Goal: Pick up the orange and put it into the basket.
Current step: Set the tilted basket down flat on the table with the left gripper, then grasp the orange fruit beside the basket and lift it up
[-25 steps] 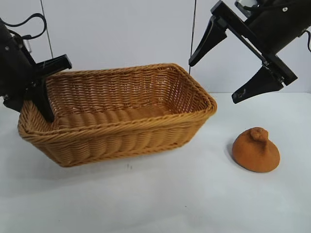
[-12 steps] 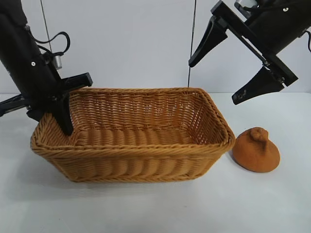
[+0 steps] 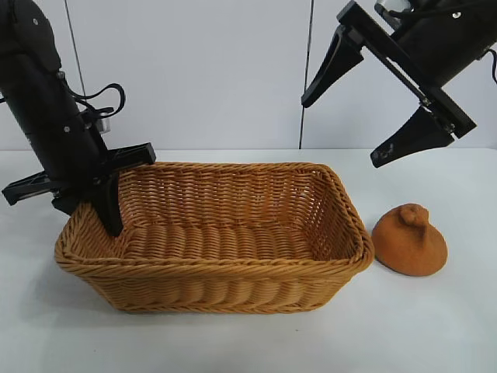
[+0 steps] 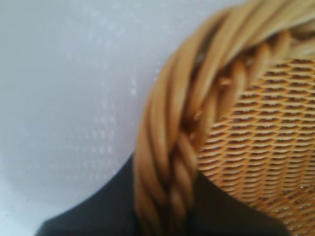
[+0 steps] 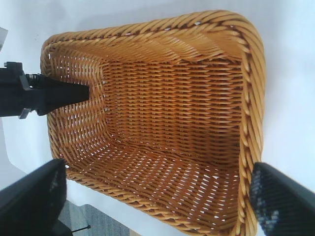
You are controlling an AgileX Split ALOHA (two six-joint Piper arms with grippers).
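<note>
A big honey-tan woven wicker basket [image 3: 213, 233] sits flat on the white tabletop [image 3: 248, 334]. It is shaped like a long box with a braided rim and sloping sides. Nothing lies inside it.

The soft orange-brown lump with a small knob on top, the orange [image 3: 409, 239], rests on the tabletop just beside the basket's right end. It is outside the basket. No tool touches it.

The left tool [image 3: 85, 194] is black. It points down at the basket's left end. One finger [image 3: 109, 210] reaches down inside the basket next to the wall, and the other sticks out past the outside of the rim. So the rim is between its fingers, which are closed on it.

The right tool [image 3: 365, 109] is black too. It hangs in the air above the basket's right end and the orange, spread wide, holding nothing.
</note>
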